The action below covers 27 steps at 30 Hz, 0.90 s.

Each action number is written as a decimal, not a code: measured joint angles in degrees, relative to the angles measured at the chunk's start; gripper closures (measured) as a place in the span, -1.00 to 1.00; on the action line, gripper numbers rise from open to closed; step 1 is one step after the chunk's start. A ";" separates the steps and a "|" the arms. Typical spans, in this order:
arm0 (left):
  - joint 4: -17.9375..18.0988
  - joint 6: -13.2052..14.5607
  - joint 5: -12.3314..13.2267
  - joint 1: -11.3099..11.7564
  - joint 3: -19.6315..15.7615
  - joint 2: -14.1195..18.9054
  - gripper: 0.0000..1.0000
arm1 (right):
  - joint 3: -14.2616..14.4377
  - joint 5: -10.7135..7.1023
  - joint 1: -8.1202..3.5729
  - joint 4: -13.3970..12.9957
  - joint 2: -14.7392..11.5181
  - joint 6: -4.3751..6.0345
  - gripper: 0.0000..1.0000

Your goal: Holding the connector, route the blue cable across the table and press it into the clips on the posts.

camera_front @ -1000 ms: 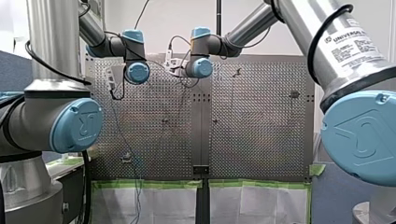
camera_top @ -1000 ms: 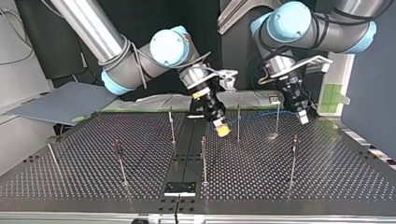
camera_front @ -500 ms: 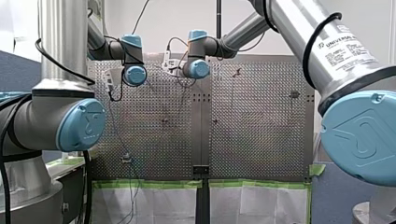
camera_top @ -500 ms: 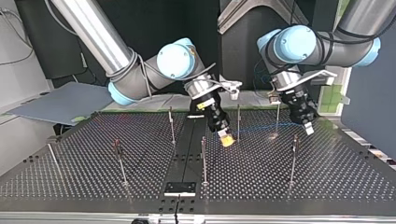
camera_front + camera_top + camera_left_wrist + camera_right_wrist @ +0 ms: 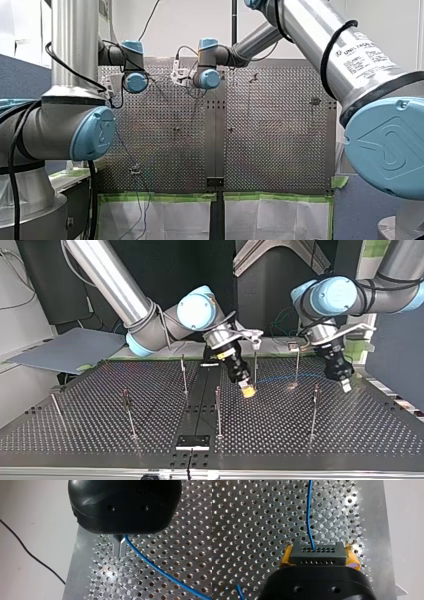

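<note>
My right gripper [image 5: 319, 556] pinches the black connector [image 5: 316, 552] between its yellow pads [image 5: 285, 558], one pad on each short end; the blue cable [image 5: 309, 517] leaves the connector's face near mid-row and runs straight ahead over the perforated table [image 5: 249, 517]; a second short stretch of blue shows beside the gripper body. Top view: this gripper [image 5: 246, 389] is tilted, tips low over the table [image 5: 300, 440], just to the view's right of the centre seam and nearer the far edge, close beside a post [image 5: 255, 371]; the cable [image 5: 280, 378] is faint, running from it past the next post [image 5: 297, 366] toward my left gripper [image 5: 345, 385], near the table's far corner at the view's right. Left wrist view: metal fingers [image 5: 120, 546] are pressed together on the cable [image 5: 155, 567], which comes out at their roots and trails away across the holes; tips are close over the table near its lettered edge; a black wire [image 5: 32, 556] lies off the table beyond that edge.
</note>
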 joint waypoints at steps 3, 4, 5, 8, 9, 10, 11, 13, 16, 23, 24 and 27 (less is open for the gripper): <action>0.96 -1.22 1.37 0.47 0.01 -0.01 1.00 | -1.08 0.00 0.18 0.42 0.03 -0.02 1.00; 1.25 -1.60 1.78 0.59 0.03 -0.05 1.00 | -1.38 0.02 0.22 0.53 0.04 -0.01 1.00; 1.61 -2.03 2.36 0.74 0.09 -0.17 1.00 | -1.75 0.06 0.22 0.63 0.05 0.00 1.00; 2.08 -2.59 3.73 1.13 0.47 -0.74 1.00 | -2.36 0.19 0.07 0.77 0.18 0.03 1.00; 2.14 -2.67 4.12 1.25 0.64 -1.00 1.00 | -2.46 0.24 0.00 0.79 0.23 0.03 1.00; 2.21 -2.72 4.51 1.37 0.82 -1.27 1.00 | -2.54 0.30 -0.06 0.80 0.29 0.02 1.00; 2.31 -2.77 5.06 1.55 1.02 -1.57 1.00 | -2.60 0.35 -0.14 0.81 0.40 0.00 1.00; 2.47 -2.86 5.88 1.84 1.32 -1.86 1.00 | -2.68 0.40 -0.22 0.85 0.60 -0.02 1.00; 2.72 -3.10 6.93 2.34 1.78 -2.10 1.00 | -2.85 0.59 -0.33 0.85 0.88 -0.03 1.00; 3.52 -4.36 9.48 3.57 3.19 -3.89 1.00 | -4.16 1.02 -0.44 1.08 1.08 -0.03 1.00; 3.56 -4.43 9.83 3.67 3.44 -4.29 1.00 | -4.38 1.07 -0.44 1.15 1.09 -0.04 1.00; 3.65 -4.66 10.82 3.98 4.34 -5.60 1.00 | -5.10 1.21 -0.54 1.37 1.10 -0.04 1.00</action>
